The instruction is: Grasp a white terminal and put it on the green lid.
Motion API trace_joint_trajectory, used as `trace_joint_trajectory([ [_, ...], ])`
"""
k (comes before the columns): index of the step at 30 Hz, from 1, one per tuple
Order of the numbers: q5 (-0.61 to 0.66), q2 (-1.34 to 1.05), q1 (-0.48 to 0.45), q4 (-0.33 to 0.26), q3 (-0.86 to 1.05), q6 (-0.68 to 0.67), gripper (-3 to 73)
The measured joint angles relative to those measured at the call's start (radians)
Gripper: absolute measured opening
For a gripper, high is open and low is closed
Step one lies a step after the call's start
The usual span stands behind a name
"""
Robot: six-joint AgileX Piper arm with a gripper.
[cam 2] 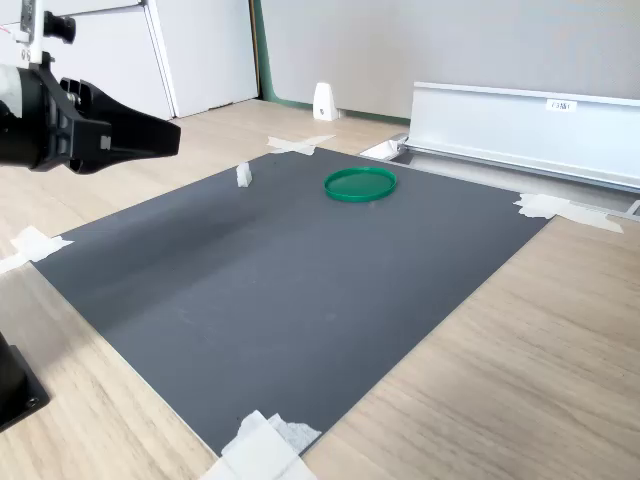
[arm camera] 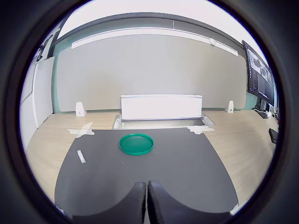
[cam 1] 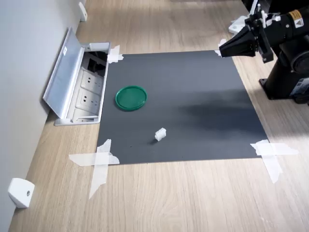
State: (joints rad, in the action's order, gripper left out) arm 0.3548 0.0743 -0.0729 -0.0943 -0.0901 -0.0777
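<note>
The tool (cam 1: pixel 223 49) hangs above one edge of the dark mat (cam 1: pixel 193 96), its two fingers (arm camera: pixel 135 203) pressed together with only a thin seam between them in the wrist view, and it holds nothing. The green lid (cam 1: pixel 131 97) lies flat on the mat well ahead of the tool, almost straight in front of its tip in the wrist view, close to the mat's far edge. The white terminal (cam 1: pixel 160 134) rests on the mat, also well apart from the tool and off to one side of its line, separate from the lid; in the first exterior view it sits nearer the camera than the lid. Beyond the lid, past the mat's far edge, an open socket box (cam 1: pixel 79 87) is set into the tabletop (cam 1: pixel 183 198). White tape (cam 1: pixel 99 162) pins the mat's corners.
</note>
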Motion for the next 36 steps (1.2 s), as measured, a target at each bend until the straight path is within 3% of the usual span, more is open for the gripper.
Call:
trace_joint_trajectory([
  [24, 0.008, 0.008, 0.0, 0.0, -0.008, 0.0, -0.9],
  [33, 0.097, 0.251, 0.0, -0.002, -0.188, -0.004, -0.9],
  [36, 0.098, 0.35, 0.0, -0.028, -0.267, -0.004, -0.9],
])
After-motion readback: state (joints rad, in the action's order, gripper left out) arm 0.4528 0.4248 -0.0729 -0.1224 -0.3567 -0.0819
